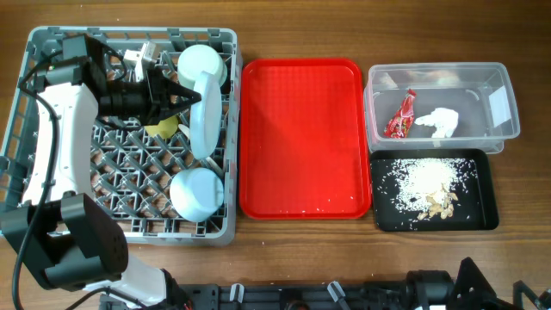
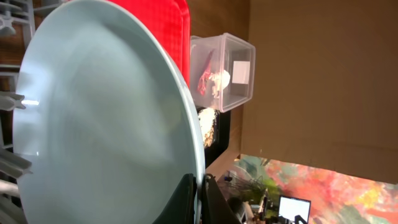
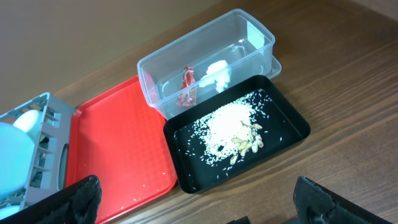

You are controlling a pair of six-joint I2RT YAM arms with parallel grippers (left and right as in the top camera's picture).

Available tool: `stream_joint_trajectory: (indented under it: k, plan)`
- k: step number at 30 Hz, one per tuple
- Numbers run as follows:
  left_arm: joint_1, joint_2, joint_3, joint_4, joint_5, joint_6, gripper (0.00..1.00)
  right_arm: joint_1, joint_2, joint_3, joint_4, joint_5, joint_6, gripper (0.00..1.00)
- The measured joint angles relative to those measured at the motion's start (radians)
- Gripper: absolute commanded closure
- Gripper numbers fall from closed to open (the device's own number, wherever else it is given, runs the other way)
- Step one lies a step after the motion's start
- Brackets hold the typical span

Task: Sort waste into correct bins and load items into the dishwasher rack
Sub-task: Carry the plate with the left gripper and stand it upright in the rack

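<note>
My left gripper point(image 1: 183, 96) is shut on the rim of the light-blue plate point(image 1: 207, 120), which stands on edge inside the grey dishwasher rack point(image 1: 52, 207). The plate point(image 2: 106, 118) fills the left wrist view, with my jaws point(image 2: 200, 194) pinching its edge. The pale bowl point(image 1: 196, 191) and the yellow cup point(image 1: 164, 129) sit in the rack. The red wrapper point(image 1: 401, 116) and white napkin point(image 1: 439, 122) lie in the clear tub point(image 1: 504, 103). The rice scraps point(image 1: 426, 181) lie in the black tray point(image 1: 486, 215). My right gripper point(image 3: 205, 208) is open and empty above the table, in front of the black tray point(image 3: 292, 124).
The flat red serving tray point(image 1: 301, 138) lies between the rack and the bins, with a few loose grains near its front edge. A pale rounded item point(image 1: 200, 62) sits in the rack's back right corner. White utensil pieces point(image 1: 142, 58) lie in the rack by the plate.
</note>
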Motion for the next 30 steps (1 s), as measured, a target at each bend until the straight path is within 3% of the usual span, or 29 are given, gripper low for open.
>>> stream_joint_trajectory:
  k: [8,14,16,17,19,20,21,30]
  plan:
    - [0.000,0.000,-0.030,0.134,-0.051,-0.053,0.96,0.000,0.000,0.000,0.000,0.000,0.000,0.00]
    - [-0.006,0.000,-0.040,0.144,-0.101,-0.089,0.95,0.000,0.000,0.000,0.000,0.000,0.000,0.00]
    - [-0.014,0.000,-0.063,0.160,-0.123,-0.090,0.82,0.000,0.000,0.000,0.000,0.000,0.000,0.00]
    - [-0.019,-0.002,-0.079,0.176,-0.118,-0.095,0.66,0.000,0.000,0.000,0.000,0.000,0.000,0.00]
    - [-0.023,-0.007,-0.101,0.186,-0.142,-0.105,0.57,0.000,0.000,0.000,0.000,0.000,0.000,0.00]
    - [-0.023,-0.007,-0.119,0.187,-0.159,-0.115,0.45,0.000,0.000,0.000,0.000,0.000,0.000,0.00]
    - [-0.021,-0.006,-0.129,0.192,-0.168,-0.139,0.00,0.000,0.000,0.000,0.000,0.000,0.000,0.00]
    - [0.107,-0.055,-0.024,0.184,-0.240,-0.269,0.00,0.000,0.000,0.000,0.000,0.000,0.000,0.00]
